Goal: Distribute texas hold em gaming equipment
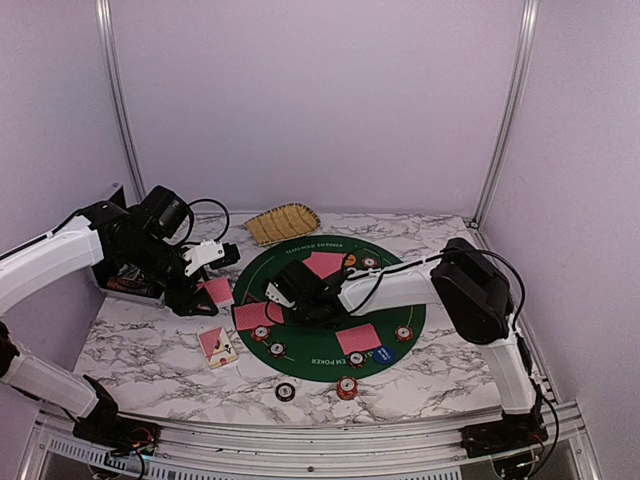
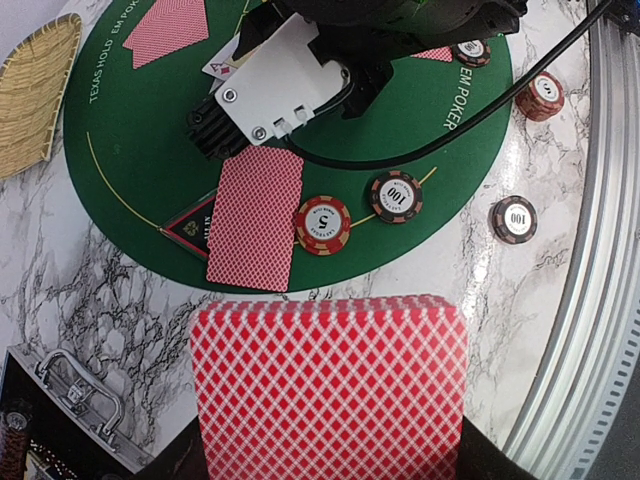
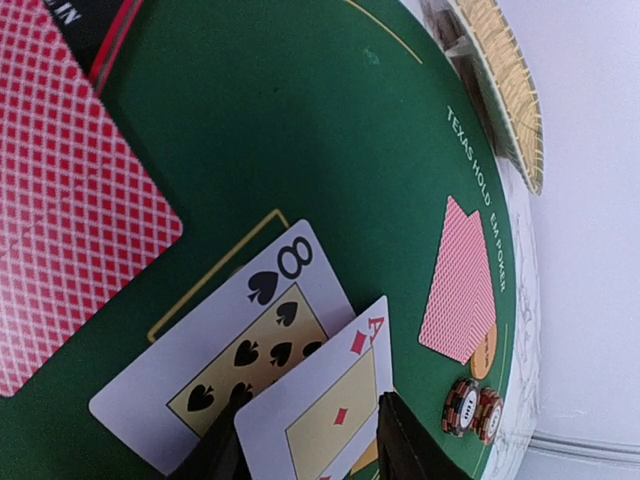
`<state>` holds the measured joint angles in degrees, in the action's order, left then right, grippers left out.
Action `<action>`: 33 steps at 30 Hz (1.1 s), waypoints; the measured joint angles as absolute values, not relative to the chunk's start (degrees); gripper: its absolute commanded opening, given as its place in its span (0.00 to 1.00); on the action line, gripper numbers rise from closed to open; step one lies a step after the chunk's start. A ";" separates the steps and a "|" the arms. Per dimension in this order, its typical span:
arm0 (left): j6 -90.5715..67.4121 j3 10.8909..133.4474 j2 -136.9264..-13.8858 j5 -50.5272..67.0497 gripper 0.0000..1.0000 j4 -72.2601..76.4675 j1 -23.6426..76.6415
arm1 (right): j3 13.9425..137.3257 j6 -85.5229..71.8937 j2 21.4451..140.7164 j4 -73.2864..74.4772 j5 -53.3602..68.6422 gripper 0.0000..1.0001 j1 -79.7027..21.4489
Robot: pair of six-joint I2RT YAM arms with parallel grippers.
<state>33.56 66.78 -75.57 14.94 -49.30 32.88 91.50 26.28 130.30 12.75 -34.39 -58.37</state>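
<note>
The right gripper stands with its fingers parted either side of the face-up ace of diamonds. The ace overlaps the eight of spades, left of the green mat's centre. The left gripper clamps the red-backed deck just off the mat's left edge.

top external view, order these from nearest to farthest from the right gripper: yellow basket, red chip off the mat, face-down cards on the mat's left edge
From the right gripper:
1. face-down cards, just beside it on the left edge of the mat.
2. yellow basket, at the far side, beyond the mat.
3. red chip, on the table, near side, off the mat.
</note>
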 measured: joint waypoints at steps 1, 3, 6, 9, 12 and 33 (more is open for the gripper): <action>33.56 66.78 -75.57 14.94 0.00 -49.30 32.88 | 91.22 25.69 129.82 12.95 -33.74 0.48 -58.35; 33.56 66.78 -75.57 14.94 0.00 -49.30 32.88 | 90.78 24.95 129.14 13.47 -32.69 0.54 -58.37; 33.56 66.78 -75.57 14.94 0.00 -49.30 32.88 | 90.11 23.77 128.20 13.80 -31.46 0.60 -58.35; 33.56 66.78 -75.57 14.94 0.00 -49.30 32.88 | 88.82 22.44 126.76 14.15 -30.00 0.64 -58.22; 33.56 66.78 -75.57 14.94 0.00 -49.30 32.88 | 87.77 20.75 124.97 14.76 -27.90 0.69 -57.82; 33.52 66.78 -75.55 15.00 0.00 -49.30 32.88 | 94.26 -16.36 111.66 15.29 9.37 0.99 -48.03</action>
<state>33.52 66.78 -75.55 15.00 -49.30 32.88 94.26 -16.36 111.66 15.29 9.37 -48.03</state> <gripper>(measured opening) 0.666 0.989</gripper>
